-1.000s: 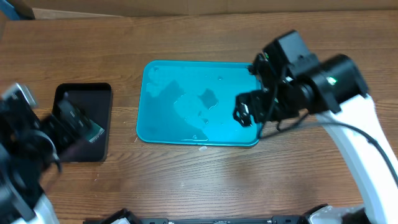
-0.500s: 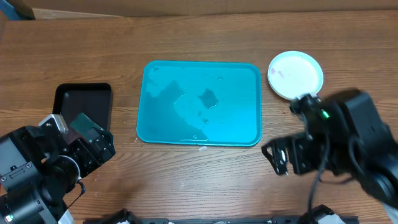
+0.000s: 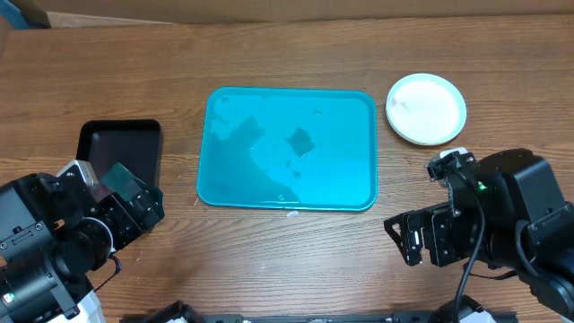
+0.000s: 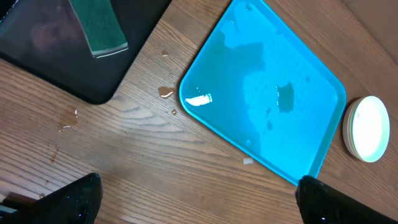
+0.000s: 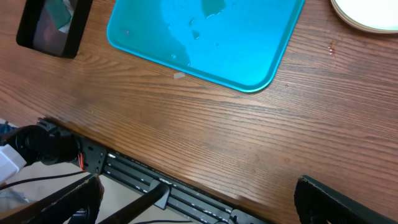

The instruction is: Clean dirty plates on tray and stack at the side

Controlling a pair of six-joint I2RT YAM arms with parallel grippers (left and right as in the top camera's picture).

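One sponge (image 4: pixel 98 28), blk tray (image 4: pixel 37 59) by teal tray (image 4: pixel 249 143)

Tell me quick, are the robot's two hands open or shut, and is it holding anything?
Left gripper: open, holding nothing.
Right gripper: open, holding nothing.

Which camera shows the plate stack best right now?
Overhead: the plates lie whole and unobstructed right of the tray. Left wrist shows them too, obliquely near its right edge; right wrist catches only a sliver at its top corner.
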